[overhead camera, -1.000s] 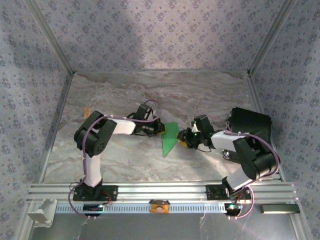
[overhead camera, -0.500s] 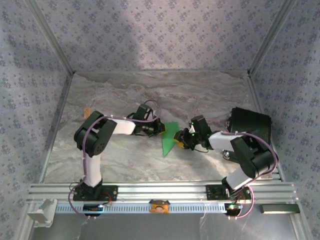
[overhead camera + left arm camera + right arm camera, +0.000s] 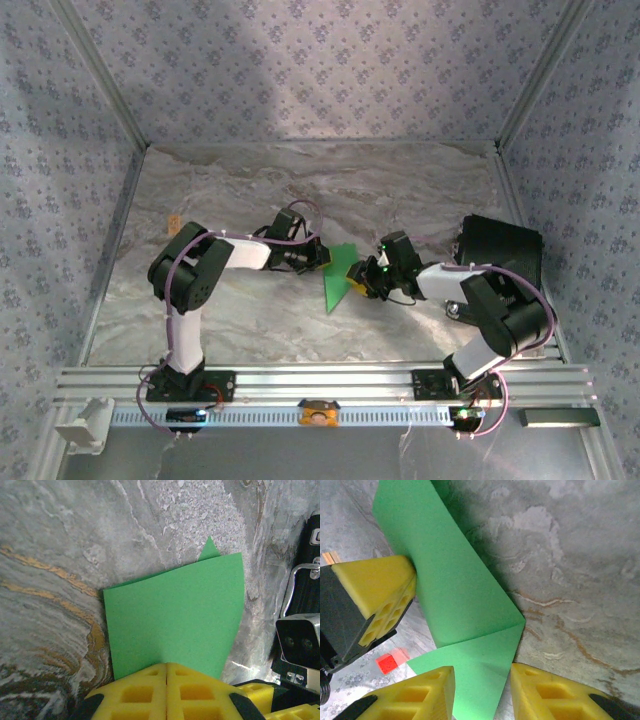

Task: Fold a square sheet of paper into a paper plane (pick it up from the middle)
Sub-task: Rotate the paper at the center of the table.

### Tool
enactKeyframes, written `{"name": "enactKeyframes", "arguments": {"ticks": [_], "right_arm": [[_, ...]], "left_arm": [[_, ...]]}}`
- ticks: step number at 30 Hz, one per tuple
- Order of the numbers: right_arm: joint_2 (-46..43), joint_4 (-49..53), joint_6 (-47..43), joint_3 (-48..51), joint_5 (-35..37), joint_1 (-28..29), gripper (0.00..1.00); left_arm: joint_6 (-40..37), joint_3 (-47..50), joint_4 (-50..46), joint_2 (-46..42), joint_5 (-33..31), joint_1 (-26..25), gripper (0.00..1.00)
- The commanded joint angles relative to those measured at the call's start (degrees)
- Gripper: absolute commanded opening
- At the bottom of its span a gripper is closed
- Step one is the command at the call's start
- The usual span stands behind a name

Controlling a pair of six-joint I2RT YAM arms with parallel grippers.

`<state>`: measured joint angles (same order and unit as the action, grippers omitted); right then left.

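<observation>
The green sheet of paper (image 3: 339,277), folded into a long pointed shape, hangs between the two grippers over the marble table (image 3: 250,190). My left gripper (image 3: 323,257) is shut on one edge of the paper (image 3: 175,612); its yellow fingertips (image 3: 150,677) meet with no gap. In the right wrist view a diagonal fold crosses the paper (image 3: 455,590). The lower flap runs between the spread fingers of my right gripper (image 3: 482,690), which is open and clamps nothing. The left gripper's yellow finger (image 3: 375,590) pinches the paper's far side.
A black box (image 3: 500,248) sits at the right, behind the right arm. A small red block (image 3: 386,662) lies on the table to the left of the paper. A small tan piece (image 3: 172,220) lies at the far left. Patterned walls enclose the table.
My right gripper has moved left, up to the paper's right edge, most of it in the first half second. The left gripper has kept its hold in place.
</observation>
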<state>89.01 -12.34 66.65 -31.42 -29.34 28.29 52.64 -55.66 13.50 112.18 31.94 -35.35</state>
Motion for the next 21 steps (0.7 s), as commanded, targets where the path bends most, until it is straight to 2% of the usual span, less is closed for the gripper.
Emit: {"name": "enactKeyframes", "arguments": {"ticks": [1, 21], "right_arm": [[-1.2, 2.9, 0.3, -0.1, -0.3, 1.2, 0.36], [-3.2, 1.7, 4.1, 2.2, 0.3, 4.8, 0.37]], "left_arm": [[0.1, 1.9, -5.2, 0.0, -0.7, 0.2, 0.06], [0.4, 1.5, -5.4, 0.5, -0.9, 0.2, 0.06]]}}
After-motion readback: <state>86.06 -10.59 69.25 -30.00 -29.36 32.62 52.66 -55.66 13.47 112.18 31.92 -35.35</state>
